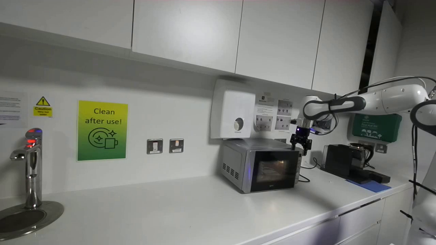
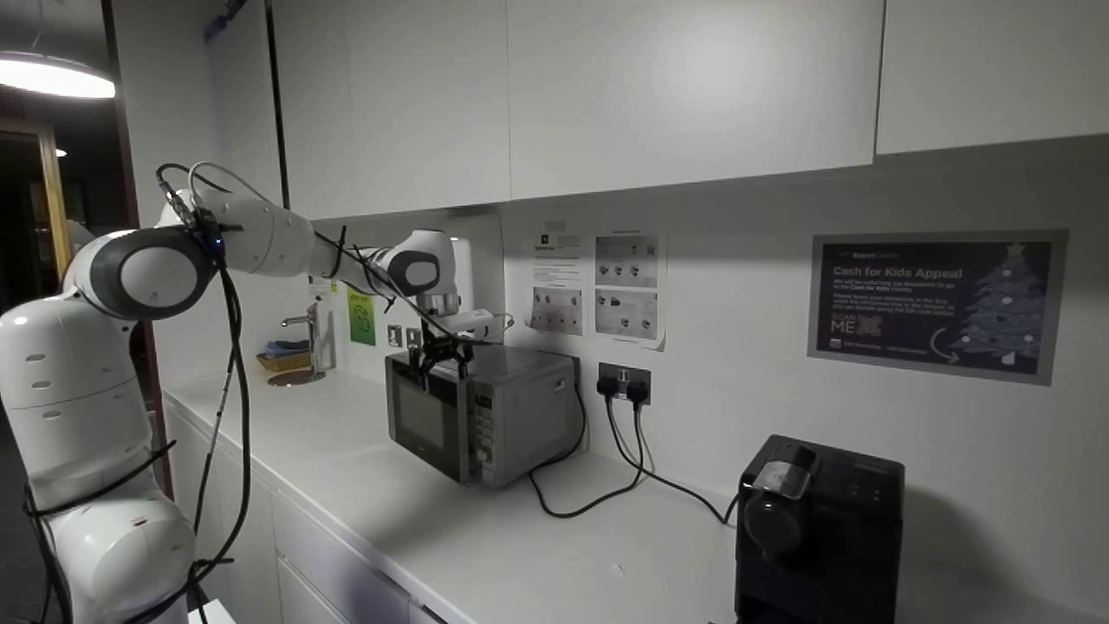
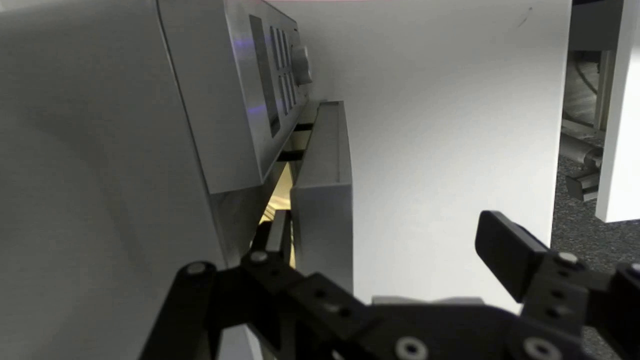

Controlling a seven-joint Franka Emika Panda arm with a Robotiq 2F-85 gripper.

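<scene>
A silver microwave (image 1: 235, 160) stands on the white counter, also seen in an exterior view (image 2: 528, 425) and in the wrist view (image 3: 100, 175). Its door (image 3: 322, 225) is ajar, and yellow light shows in the gap. My black gripper (image 3: 385, 217) is open at the door's top edge, pointing down. In the wrist view one finger is in the gap between body and door; the other is apart, outside the door. Nothing is held. I cannot tell whether the inner finger touches the door. The gripper shows in both exterior views (image 1: 299, 149) (image 2: 444, 378).
A black coffee machine (image 2: 823, 520) stands farther along the counter (image 1: 170, 211), with a blue mat (image 1: 371, 185) by it. Black power cords (image 2: 598, 503) lie behind the microwave. A towel dispenser (image 1: 224, 115) and wall cabinets (image 1: 279, 41) are above. A tap (image 1: 33, 180) stands at the far end.
</scene>
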